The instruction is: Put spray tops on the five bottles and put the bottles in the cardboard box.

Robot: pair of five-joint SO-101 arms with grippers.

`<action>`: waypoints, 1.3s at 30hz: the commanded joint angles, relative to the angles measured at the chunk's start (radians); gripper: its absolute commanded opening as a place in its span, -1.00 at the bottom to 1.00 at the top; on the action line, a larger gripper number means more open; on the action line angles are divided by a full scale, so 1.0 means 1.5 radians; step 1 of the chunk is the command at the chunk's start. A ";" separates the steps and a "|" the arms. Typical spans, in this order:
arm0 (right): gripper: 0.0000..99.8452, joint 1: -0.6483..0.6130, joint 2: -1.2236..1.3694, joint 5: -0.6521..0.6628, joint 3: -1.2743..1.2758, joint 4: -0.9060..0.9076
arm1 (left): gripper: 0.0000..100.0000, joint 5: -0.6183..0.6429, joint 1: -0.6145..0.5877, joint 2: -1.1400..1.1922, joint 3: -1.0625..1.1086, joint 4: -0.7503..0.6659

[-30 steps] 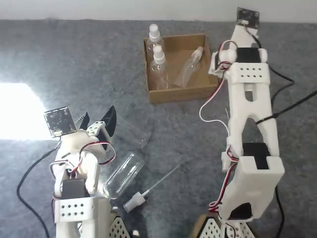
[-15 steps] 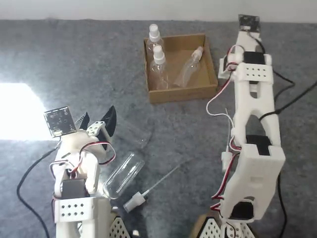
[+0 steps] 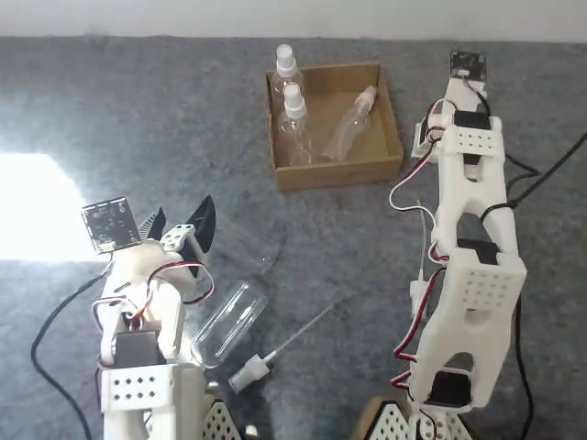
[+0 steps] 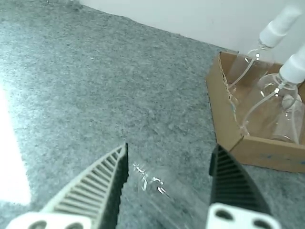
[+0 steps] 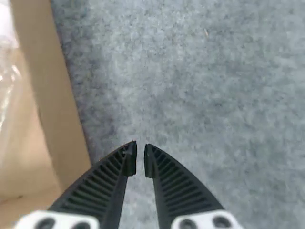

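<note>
Grey carpet (image 3: 110,110) meets a white wall (image 3: 183,14).

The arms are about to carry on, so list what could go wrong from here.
1. The clear bottle under the open left hand seems to lie on its side; it may roll away as the hand closes.
2. The spray top lies loose with a long thin tube; feeding that into a bottle neck could miss or bend it.
3. The box already holds a slanted bottle beside two standing bottles; adding another may knock them over.
</note>
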 commanded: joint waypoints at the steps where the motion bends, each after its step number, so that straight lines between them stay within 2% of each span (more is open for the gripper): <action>1: -0.99 -0.034 -0.009 0.008 -0.037 -0.025 | -0.49 -0.004 -0.002 -0.010 -0.011 -0.015; 18: -0.99 -0.111 -0.013 0.008 -0.037 0.067 | -0.49 -0.004 -0.002 -0.010 -0.012 -0.015; 27: -0.99 -0.117 -0.015 0.007 -0.037 0.087 | -0.49 -0.004 -0.002 -0.010 -0.012 -0.015; 39: -0.99 -0.127 -0.147 0.003 -0.037 0.180 | -0.49 -0.004 -0.002 -0.010 -0.012 -0.015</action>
